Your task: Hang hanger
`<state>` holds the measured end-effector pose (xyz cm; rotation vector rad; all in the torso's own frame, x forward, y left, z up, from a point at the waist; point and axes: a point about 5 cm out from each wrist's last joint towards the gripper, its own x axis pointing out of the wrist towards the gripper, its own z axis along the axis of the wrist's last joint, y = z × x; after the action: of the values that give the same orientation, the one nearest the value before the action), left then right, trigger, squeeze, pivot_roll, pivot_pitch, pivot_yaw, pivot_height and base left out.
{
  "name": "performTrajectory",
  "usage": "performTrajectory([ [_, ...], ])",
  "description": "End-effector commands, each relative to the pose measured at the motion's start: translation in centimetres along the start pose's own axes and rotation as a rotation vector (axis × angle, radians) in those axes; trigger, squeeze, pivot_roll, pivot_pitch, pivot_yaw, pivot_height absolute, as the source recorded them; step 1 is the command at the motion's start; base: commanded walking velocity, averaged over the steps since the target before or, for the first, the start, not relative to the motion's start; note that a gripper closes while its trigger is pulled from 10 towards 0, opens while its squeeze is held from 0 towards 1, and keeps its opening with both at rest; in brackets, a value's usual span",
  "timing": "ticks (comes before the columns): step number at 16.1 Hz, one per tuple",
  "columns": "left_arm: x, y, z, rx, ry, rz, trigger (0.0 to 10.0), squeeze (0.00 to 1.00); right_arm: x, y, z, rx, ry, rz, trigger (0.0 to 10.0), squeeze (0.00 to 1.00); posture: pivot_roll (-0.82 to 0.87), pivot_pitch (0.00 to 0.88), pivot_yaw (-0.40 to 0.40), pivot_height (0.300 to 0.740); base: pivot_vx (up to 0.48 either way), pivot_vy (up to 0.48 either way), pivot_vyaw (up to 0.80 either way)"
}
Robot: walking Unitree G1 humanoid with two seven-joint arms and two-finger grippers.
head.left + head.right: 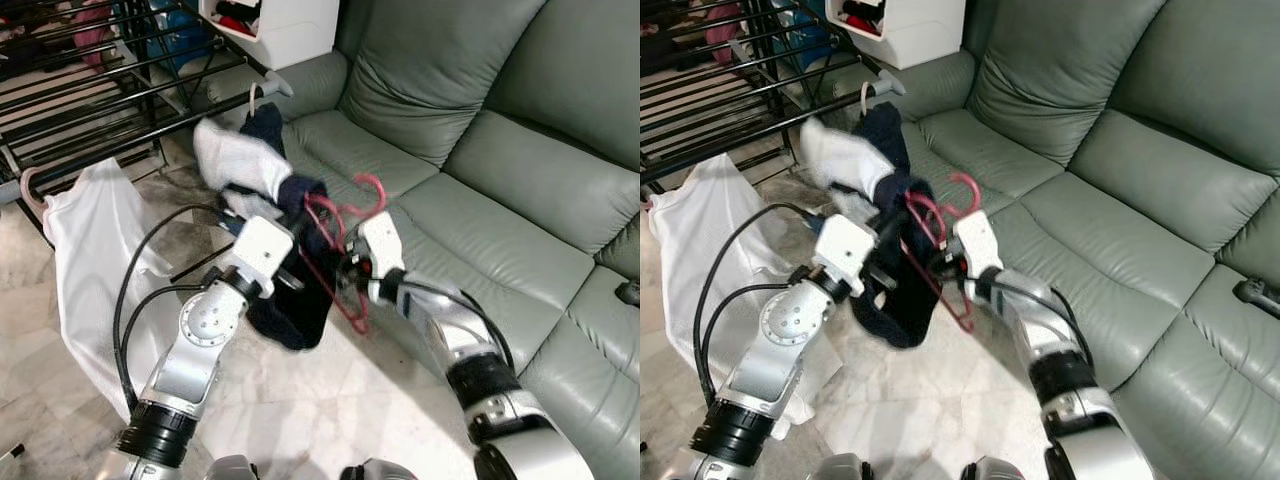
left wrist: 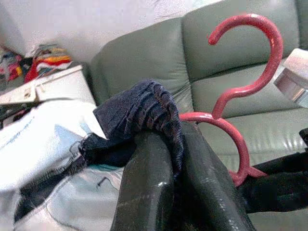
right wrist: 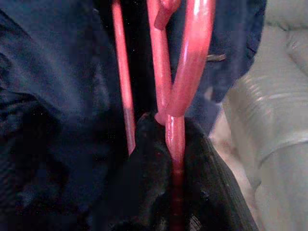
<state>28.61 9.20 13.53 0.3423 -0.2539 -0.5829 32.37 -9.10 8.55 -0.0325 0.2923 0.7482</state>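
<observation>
- Our right gripper (image 1: 350, 268) pinches the red hanger (image 1: 340, 235) tight, high on its frame. The hanger is up in the air in front of the sofa (image 1: 500, 180).
- Our left gripper (image 1: 293, 262) squeezes the dark cloth (image 2: 139, 108) that hangs on it.
- The rack (image 1: 100, 90) is off to our left, well apart.
- We think the cloth could slide off if we tip the hanger.
- The hook (image 2: 250, 53) could miss the bar if we swing too fast.

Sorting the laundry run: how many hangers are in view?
3, perhaps more hidden: a red hanger held by the right gripper, a pale hook above clothes on the drying rack, and a pale pink hanger with the white garment at the rack's left.
</observation>
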Motion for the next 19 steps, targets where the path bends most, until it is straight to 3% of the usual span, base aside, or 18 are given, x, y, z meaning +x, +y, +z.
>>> performTrajectory([
  [1, 0.7, -1.5, 1.4, 0.047, -0.091, -0.103, 0.0, 0.00, 0.4, 0.3, 0.4, -0.019, 0.009, 0.018, 10.0, 0.00, -0.01, 0.000, -0.008, 0.740, 0.000, 0.000, 0.00],
  [2, 0.7, -1.4, 1.5, 0.064, -0.096, -0.105, 0.0, 0.00, 0.4, 0.6, 0.0, -0.039, 0.044, 0.052, 10.0, 0.00, -0.01, 0.000, -0.008, 0.740, 0.000, 0.000, 0.00],
  [3, 0.7, -1.3, 1.5, 0.095, -0.105, -0.106, 0.0, 0.00, 0.3, 0.6, -0.4, -0.129, 0.078, 0.047, 10.0, 0.00, -0.01, 0.000, -0.007, 0.740, 0.000, 0.000, 0.00],
  [6, 0.3, -1.6, 1.4, 0.087, -0.104, -0.115, 0.0, 0.00, 0.8, -2.0, 2.6, 0.047, -0.107, -0.235, 10.0, 0.00, 0.00, 0.000, -0.007, 0.740, 0.000, 0.000, 0.00],
  [9, -0.1, -3.1, 1.3, 0.047, -0.113, -0.209, 0.0, 0.00, 0.3, -3.7, 5.5, 0.158, -0.282, -0.344, 10.0, 0.00, 0.00, 0.000, -0.007, 0.740, 0.000, 0.000, 0.00],
  [11, -0.2, -3.8, 0.9, 0.057, -0.093, -0.259, 0.0, 0.00, 0.2, -3.7, 6.3, 0.136, -0.324, -0.341, 10.0, 0.00, 0.00, 0.000, -0.007, 0.740, 0.000, 0.000, 0.00],
  [13, -0.3, -4.2, 0.1, 0.104, -0.050, -0.296, 0.0, 0.00, 0.4, -3.1, 6.1, 0.085, -0.300, -0.300, 10.0, 0.00, 0.00, 0.000, -0.008, 0.740, 0.000, 0.000, 0.00],
  [15, -0.1, -4.1, -0.4, 0.129, -0.024, -0.299, 3.0, 0.00, 0.7, -1.8, 5.7, 0.036, -0.290, -0.237, 10.0, 0.00, 0.00, 0.000, -0.009, 0.740, 0.000, 0.000, 0.00],
  [16, -0.1, -4.2, -0.9, 0.143, 0.001, -0.303, 1.6, 0.00, 0.9, -0.4, 5.6, -0.035, -0.293, -0.158, 10.0, 0.00, 0.00, 0.000, -0.007, 0.740, 0.000, 0.000, 0.00],
  [17, -0.1, -4.1, -1.0, 0.146, 0.008, -0.299, 1.6, 0.00, 0.9, 0.1, 5.6, -0.065, -0.294, -0.134, 10.0, 0.00, -0.01, 0.000, -0.005, 0.740, 0.000, 0.000, 0.00],
  [18, 0.0, -3.9, -1.3, 0.161, 0.028, -0.272, 0.0, 0.00, 1.0, 1.1, 5.5, -0.113, -0.273, -0.065, 10.0, 0.00, -0.01, 0.000, -0.004, 0.740, 0.000, 0.000, 0.00],
  [19, 0.2, -3.0, -1.5, 0.171, 0.051, -0.207, 0.0, 0.00, 0.8, 2.3, 3.6, -0.191, -0.122, 0.043, 10.0, 0.00, -0.01, 0.000, -0.004, 0.740, 0.000, 0.000, 0.00],
])
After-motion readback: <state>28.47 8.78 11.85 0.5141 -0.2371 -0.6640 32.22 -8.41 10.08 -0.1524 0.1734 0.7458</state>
